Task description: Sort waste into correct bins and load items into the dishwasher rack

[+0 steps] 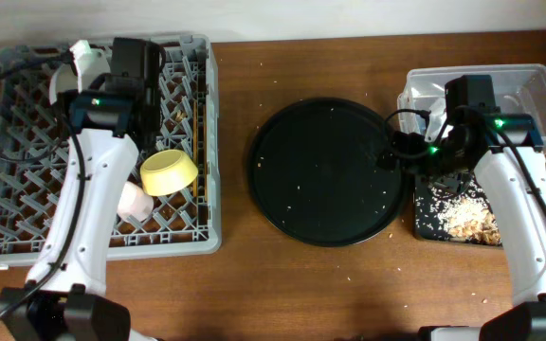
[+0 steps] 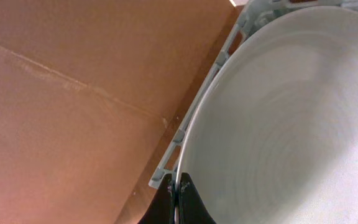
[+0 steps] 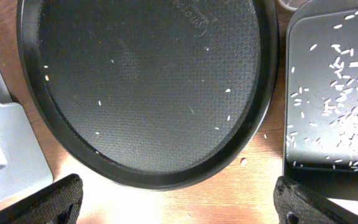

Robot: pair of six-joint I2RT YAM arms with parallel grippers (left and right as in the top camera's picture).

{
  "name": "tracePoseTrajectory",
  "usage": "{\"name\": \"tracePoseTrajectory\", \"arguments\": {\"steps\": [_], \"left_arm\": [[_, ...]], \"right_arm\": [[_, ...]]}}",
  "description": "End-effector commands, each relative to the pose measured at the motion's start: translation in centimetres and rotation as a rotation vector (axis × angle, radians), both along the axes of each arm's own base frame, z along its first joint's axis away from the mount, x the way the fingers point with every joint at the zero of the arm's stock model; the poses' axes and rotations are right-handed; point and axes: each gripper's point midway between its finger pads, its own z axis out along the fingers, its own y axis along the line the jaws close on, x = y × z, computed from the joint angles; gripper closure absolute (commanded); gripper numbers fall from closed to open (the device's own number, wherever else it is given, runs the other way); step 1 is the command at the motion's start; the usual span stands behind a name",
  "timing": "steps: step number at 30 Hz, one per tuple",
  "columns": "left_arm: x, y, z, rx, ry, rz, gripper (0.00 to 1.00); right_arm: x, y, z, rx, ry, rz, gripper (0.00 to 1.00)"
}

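My left gripper is shut on the rim of the pale grey-white plate, holding it on edge over the far side of the grey dishwasher rack. In the overhead view the arm hides most of the plate. A yellow bowl and a pink cup lie in the rack. My right gripper is open and empty above the table, between the round tray and the shallow black tray. That tray holds beige food scraps. The clear tub stands behind it. The blue cup is not in view.
The large round black tray sits mid-table with scattered crumbs; it fills the right wrist view. Loose crumbs lie on the wooden table around it. The rack's edge shows beside the plate.
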Motion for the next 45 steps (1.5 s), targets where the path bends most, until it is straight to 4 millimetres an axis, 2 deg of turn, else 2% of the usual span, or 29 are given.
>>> {"name": "tracePoseTrajectory", "arguments": {"steps": [1,5,7,8,9,10,12,14,16,19,21,23,26,27,30,31,32,34,35,36,37,40,41,42,43,45], "left_arm": [[-0.2,0.6,-1.9,0.047,0.021,0.027,1.00],[-0.4,0.5,-5.7,0.041,0.054,0.021,1.00],[-0.3,-0.2,-8.1,-0.034,0.093,-0.022,1.00],[-0.1,-0.4,-8.4,-0.054,0.095,-0.033,0.94],[-0.2,-0.5,-8.4,-0.057,0.097,-0.038,0.92],[-0.2,-0.5,-8.3,-0.063,0.095,-0.041,0.77],[-0.5,-0.6,-7.5,-0.070,0.072,-0.044,0.63],[-0.8,-0.7,-6.4,-0.096,0.033,-0.059,0.63],[-1.0,-1.9,-5.4,-0.200,-0.023,-0.124,0.60],[-1.5,-2.8,-5.3,-0.305,-0.043,-0.167,0.52],[-3.3,-1.3,-8.4,-0.570,-0.134,0.014,0.52],[-3.7,0.3,-9.2,-0.673,-0.188,0.097,0.52],[-4.4,4.7,-9.9,-0.786,-0.315,0.243,0.48],[-4.2,5.6,-10.2,-0.817,-0.336,0.260,0.48],[-2.3,7.1,-14.6,-1.011,-0.330,0.292,0.50],[-1.9,7.3,-16.1,-1.044,-0.315,0.301,0.50],[-0.8,6.9,-17.4,-1.074,-0.278,0.252,0.55],[0.0,6.5,-19.2,-1.116,-0.242,0.232,0.57],[-0.1,6.4,-20.0,-1.122,-0.224,0.245,0.62],[-0.2,6.4,-20.4,-1.125,-0.213,0.252,0.78],[-0.4,6.3,-20.6,-1.127,-0.203,0.259,0.98],[-0.1,6.5,-18.3,-1.106,-0.247,0.223,1.00],[-0.4,7.1,-15.4,-1.045,-0.297,0.188,1.00],[-0.8,7.6,-13.5,-0.996,-0.329,0.174,1.00],[-1.8,8.3,-10.9,-0.919,-0.363,0.156,1.00],[-3.7,9.1,-7.1,-0.768,-0.378,0.127,1.00]], "right_arm": [[0.2,0.0,0.3,0.006,-0.009,-0.005,0.02],[0.2,0.0,0.3,0.006,-0.009,-0.005,0.01],[0.2,0.0,0.3,0.006,-0.009,-0.005,0.02],[0.2,0.0,0.3,0.006,-0.009,-0.005,0.02],[0.2,0.0,0.3,0.006,-0.009,-0.005,0.02],[0.2,0.0,0.3,0.006,-0.009,-0.005,0.02],[0.2,0.0,0.3,0.006,-0.009,-0.005,0.02],[0.2,0.0,0.3,0.006,-0.009,-0.005,0.02],[0.2,0.0,0.3,0.006,-0.009,-0.005,0.02],[0.2,0.0,0.3,0.006,-0.009,-0.005,0.02],[0.2,0.0,0.3,0.006,-0.009,-0.005,0.02],[0.2,0.0,0.3,0.006,-0.009,-0.005,0.02],[0.2,0.0,0.3,0.006,-0.009,-0.005,0.01],[0.2,0.0,0.3,0.006,-0.009,-0.005,0.02],[0.2,0.0,0.3,0.006,-0.009,-0.005,0.01],[0.2,0.0,0.3,0.006,-0.009,-0.005,0.02],[0.2,0.0,0.3,0.006,-0.009,-0.005,0.02],[0.2,0.0,0.3,0.006,-0.009,-0.005,0.02],[0.2,0.0,0.3,0.006,-0.009,-0.005,0.02],[0.2,0.0,0.3,0.006,-0.009,-0.005,0.02],[0.2,0.0,0.3,0.006,-0.009,-0.005,0.02],[0.2,0.0,0.3,0.006,-0.009,-0.005,0.02],[0.2,0.0,0.3,0.006,-0.009,-0.005,0.02],[0.2,0.0,0.3,0.006,-0.009,-0.005,0.01],[0.2,0.0,0.3,0.006,-0.009,-0.005,0.01],[0.2,0.0,0.3,0.006,-0.009,-0.005,0.02]]}}
